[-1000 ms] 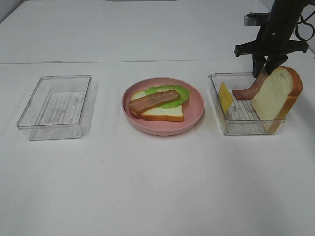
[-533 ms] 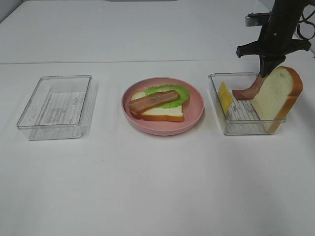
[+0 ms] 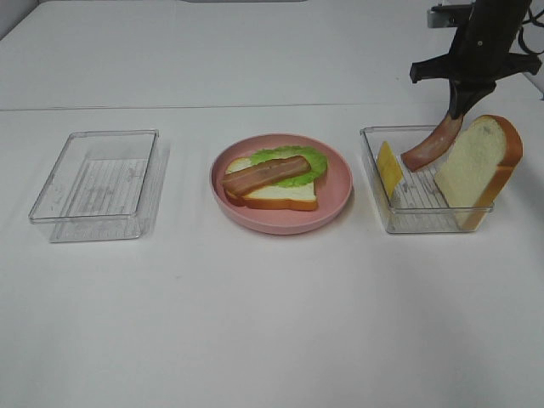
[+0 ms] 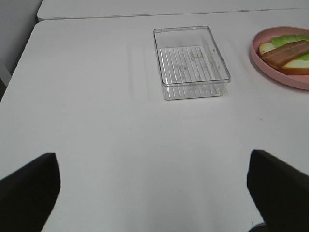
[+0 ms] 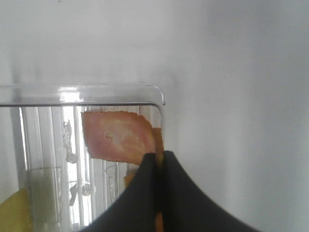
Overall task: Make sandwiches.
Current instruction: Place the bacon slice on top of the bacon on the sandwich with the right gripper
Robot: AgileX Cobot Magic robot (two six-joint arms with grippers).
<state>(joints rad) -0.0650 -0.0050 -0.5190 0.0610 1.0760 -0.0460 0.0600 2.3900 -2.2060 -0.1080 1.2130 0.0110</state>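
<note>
Fingers [image 4: 29, 188] of the left hand [image 4: 152, 164] stand wide apart in the left wrist view, released and grasping nothing, above bare white desk [image 3: 255, 323]. The left tray [image 3: 95, 228], clear plastic with a ribbed floor, sits on the desk toward the left with nothing visible in it.

At the middle sits the round pink plate [image 3: 340, 183]. The partly built sandwich lies on it. The bottom bread slice [image 3: 285, 195], white with an orange-brown crust, lies flat. The ruffled green lettuce leaf [image 3: 302, 157] lies on it and spills past its far edge. The flat bacon strip [image 3: 265, 174] lies across the top, slanting from near left to far right.

To the right, apart from the plate, is the right tray [image 3: 425, 219]. The yellow cheese slice [image 3: 388, 168] leans on edge against its left wall. The standing bread slice [image 3: 472, 166] stands tilted at the tray's right end, its crust rising well above the rim.

Between them hangs the hanging bacon strip [image 3: 432, 146], slanting down to the left from the right hand [image 3: 460, 110]. That hand is clenched on the strip's upper end, and the right wrist view shows its two dark fingers pressed together with the strip's edge between them. The strip's lower end is over the tray floor; whether it touches the floor I cannot tell.
</note>
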